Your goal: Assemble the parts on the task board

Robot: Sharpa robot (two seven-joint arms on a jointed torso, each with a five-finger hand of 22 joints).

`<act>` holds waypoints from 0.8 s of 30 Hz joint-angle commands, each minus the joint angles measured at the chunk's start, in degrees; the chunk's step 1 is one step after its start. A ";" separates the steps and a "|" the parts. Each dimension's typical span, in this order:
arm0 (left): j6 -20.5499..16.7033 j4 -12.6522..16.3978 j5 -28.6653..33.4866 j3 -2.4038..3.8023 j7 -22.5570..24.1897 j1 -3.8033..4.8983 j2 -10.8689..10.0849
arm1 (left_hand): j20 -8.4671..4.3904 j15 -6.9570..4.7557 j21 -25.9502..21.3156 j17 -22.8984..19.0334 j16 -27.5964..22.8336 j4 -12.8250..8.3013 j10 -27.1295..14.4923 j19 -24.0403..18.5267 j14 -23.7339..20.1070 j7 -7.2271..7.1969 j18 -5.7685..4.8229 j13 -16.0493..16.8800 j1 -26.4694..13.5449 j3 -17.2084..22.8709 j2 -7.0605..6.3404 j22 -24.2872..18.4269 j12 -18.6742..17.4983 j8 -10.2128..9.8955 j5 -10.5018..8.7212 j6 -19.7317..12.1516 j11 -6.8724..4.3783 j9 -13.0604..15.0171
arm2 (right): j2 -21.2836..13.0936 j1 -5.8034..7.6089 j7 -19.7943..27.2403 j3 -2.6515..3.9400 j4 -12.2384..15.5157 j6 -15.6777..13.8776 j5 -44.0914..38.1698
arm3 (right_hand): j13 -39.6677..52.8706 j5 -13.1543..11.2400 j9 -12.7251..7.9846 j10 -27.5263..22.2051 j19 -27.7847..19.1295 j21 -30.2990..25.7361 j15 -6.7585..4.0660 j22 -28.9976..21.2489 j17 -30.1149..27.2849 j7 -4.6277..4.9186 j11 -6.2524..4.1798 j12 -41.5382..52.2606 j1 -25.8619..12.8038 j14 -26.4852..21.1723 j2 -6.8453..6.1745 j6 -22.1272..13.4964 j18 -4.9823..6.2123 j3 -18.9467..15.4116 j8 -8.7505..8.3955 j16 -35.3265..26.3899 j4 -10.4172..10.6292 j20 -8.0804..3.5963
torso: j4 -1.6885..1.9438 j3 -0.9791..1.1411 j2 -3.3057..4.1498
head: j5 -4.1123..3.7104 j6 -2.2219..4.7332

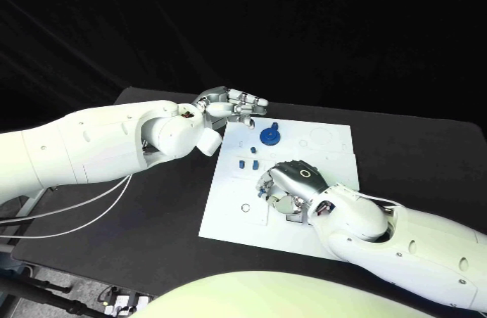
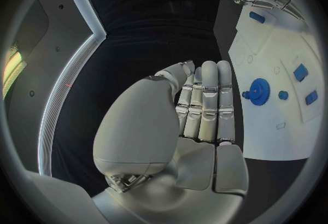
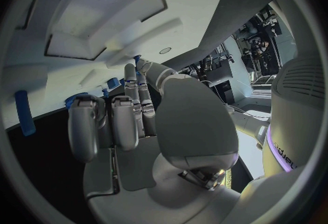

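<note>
The right hand (image 1: 291,178) hovers curled over the middle of the white board (image 1: 232,217), perhaps holding a small blue part in its fingers, though I cannot tell. Just beyond it lie small blue pieces (image 1: 247,164) and a blue gear (image 1: 270,136). Near the gear, off the board's far corner over the bench (image 1: 152,240), the left hand (image 1: 231,105) hangs empty, fingers straight and together, so most assembly looks left.

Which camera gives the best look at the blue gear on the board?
The left wrist view: the blue gear shows unobstructed, teeth visible, on the task board. The head view shows it smaller. In the right wrist view I cannot pick it out.
</note>
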 commanded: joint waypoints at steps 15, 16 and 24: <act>1.24 0.24 0.32 0.03 0.37 0.01 -0.11 | 0.14 0.03 0.07 -0.08 -0.24 -0.24 -0.30 -0.12 -0.33 0.10 0.24 -0.07 -0.30 -0.14 0.15 0.05 0.30 0.14 -0.21 -0.32 0.08 -0.06 | 0.16 -0.04 -0.57 -0.14 0.01 4.20 -1.42 | -0.12 -0.42 0.05 -0.02 1.89 -0.70 -0.37 11.25 1.43 0.13 -0.15 -0.59 -0.91 3.36 -0.11 0.07 -0.96 0.05 -0.06 0.12 -0.35 -0.43 | -0.01 0.00 0.01 | 0.18 -0.27; 1.25 0.24 0.32 0.03 0.35 0.01 -0.11 | 0.14 0.03 0.07 -0.08 -0.24 -0.24 -0.30 -0.12 -0.33 0.10 0.24 -0.07 -0.30 -0.14 0.15 0.05 0.30 0.14 -0.21 -0.32 0.08 -0.06 | 0.22 -0.04 -0.51 -0.15 -0.07 4.20 -1.43 | -0.25 -0.49 -0.01 -0.45 1.79 -0.91 -0.25 11.18 1.34 0.28 0.01 -0.89 -1.25 3.33 -0.24 -0.33 -0.92 -0.03 -0.32 0.08 -0.31 -0.37 | -0.02 0.01 0.02 | 0.16 -0.25; 1.29 0.27 0.32 0.03 0.15 0.02 -0.17 | 0.16 0.04 0.05 -0.08 -0.26 -0.27 -0.37 -0.15 -0.35 0.10 0.24 -0.08 -0.36 -0.14 0.14 0.05 0.34 0.12 -0.20 -0.38 0.09 -0.07 | 0.41 -0.04 -0.15 -0.23 -0.58 3.63 -1.22 | -1.85 -0.08 -1.23 -5.14 0.56 -3.69 1.37 10.11 0.19 2.17 2.00 -3.46 -4.52 3.03 -2.46 -5.19 -0.36 -1.76 -3.56 -0.50 0.72 0.85 | -0.01 0.00 0.00 | 0.16 -0.28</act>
